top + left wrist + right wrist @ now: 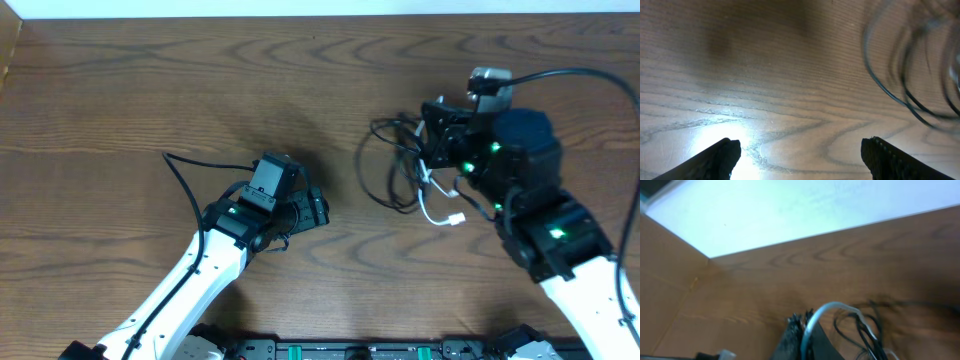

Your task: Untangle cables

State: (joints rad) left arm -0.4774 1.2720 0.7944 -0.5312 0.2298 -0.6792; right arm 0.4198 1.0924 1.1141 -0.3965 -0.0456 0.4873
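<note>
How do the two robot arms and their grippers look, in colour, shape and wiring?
Both arms have white tubular lower links, the left arm and the right arm, ending in black joints with small green lights. A thick black wire runs to each. The left gripper has dark, rough-edged fingers; the right gripper is black too.

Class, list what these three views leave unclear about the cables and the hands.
Overhead: the right hand covers part of the cables; their crossings beneath it are hidden.
Left wrist: the cables are blurred and cut off by the right edge.
Right wrist: the bottom edge cuts off the bases of the hand's fingers; whether they grip the white cord is unclear.
</note>
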